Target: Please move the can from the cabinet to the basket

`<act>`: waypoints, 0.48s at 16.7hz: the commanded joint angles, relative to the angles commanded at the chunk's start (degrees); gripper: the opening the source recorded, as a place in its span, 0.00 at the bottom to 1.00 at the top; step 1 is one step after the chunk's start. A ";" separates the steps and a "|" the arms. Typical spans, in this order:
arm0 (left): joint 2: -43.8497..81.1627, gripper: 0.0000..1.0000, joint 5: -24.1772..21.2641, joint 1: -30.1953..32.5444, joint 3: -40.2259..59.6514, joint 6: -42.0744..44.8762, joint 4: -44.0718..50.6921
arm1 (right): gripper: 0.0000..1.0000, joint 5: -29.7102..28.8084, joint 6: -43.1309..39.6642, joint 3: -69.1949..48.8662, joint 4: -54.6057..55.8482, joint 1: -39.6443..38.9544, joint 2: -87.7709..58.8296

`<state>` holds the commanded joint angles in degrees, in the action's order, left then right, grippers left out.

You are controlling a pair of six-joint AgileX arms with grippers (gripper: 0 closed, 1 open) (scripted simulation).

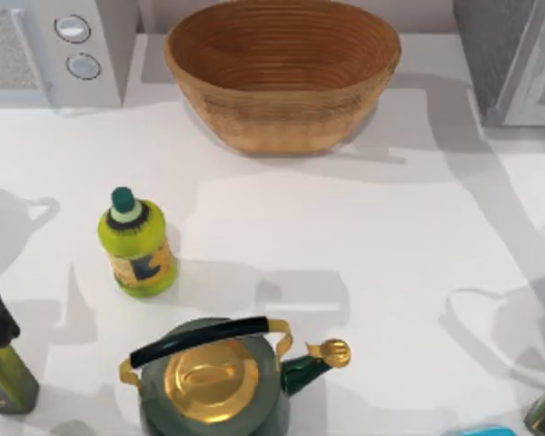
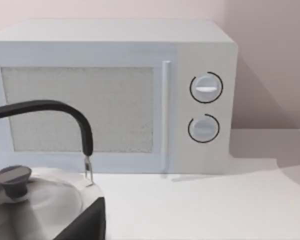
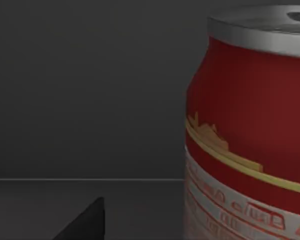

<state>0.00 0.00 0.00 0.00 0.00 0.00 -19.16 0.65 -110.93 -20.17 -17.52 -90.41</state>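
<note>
Can (image 3: 250,125) inside dark cabinet (image 1: 513,59): light, rigid, slick metal; grip mid-body, below rim. Right arm's fingers: can't tell.

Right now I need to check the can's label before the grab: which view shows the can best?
The right wrist view: the can stands close up, red with a silver top and yellowish band, in a dark grey interior. The top view has the cabinet at the table's far right and the basket; the left wrist view faces the microwave.
</note>
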 joint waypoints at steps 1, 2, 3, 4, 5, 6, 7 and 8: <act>0.00 1.00 0.00 0.00 0.00 0.00 0.00 | 1.00 0.36 0.00 -0.89 0.10 0.37 -0.97; 0.00 1.00 0.00 0.00 0.00 0.00 0.00 | 1.00 0.50 0.00 -1.24 0.14 0.52 -1.35; 0.00 1.00 0.00 0.00 0.00 0.00 0.00 | 1.00 0.50 0.00 -1.24 0.14 0.52 -1.35; 0.00 1.00 0.00 0.00 0.00 0.00 0.00 | 1.00 0.50 0.00 -1.24 0.14 0.52 -1.35; 0.00 1.00 0.00 0.00 0.00 0.00 0.00 | 1.00 0.50 0.00 -1.24 0.14 0.52 -1.35; 0.00 1.00 0.00 0.00 0.00 0.00 0.00 | 0.92 0.50 0.00 -1.24 0.14 0.52 -1.35; 0.00 1.00 0.00 0.00 0.00 0.00 0.00 | 0.85 0.50 0.00 -1.24 0.14 0.52 -1.35; 0.00 1.00 0.00 0.00 0.00 0.00 0.00 | 0.77 0.50 0.00 -1.24 0.14 0.52 -1.35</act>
<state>0.00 0.00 0.00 0.00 0.00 0.00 -18.67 0.65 -112.17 -20.03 -17.00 -91.77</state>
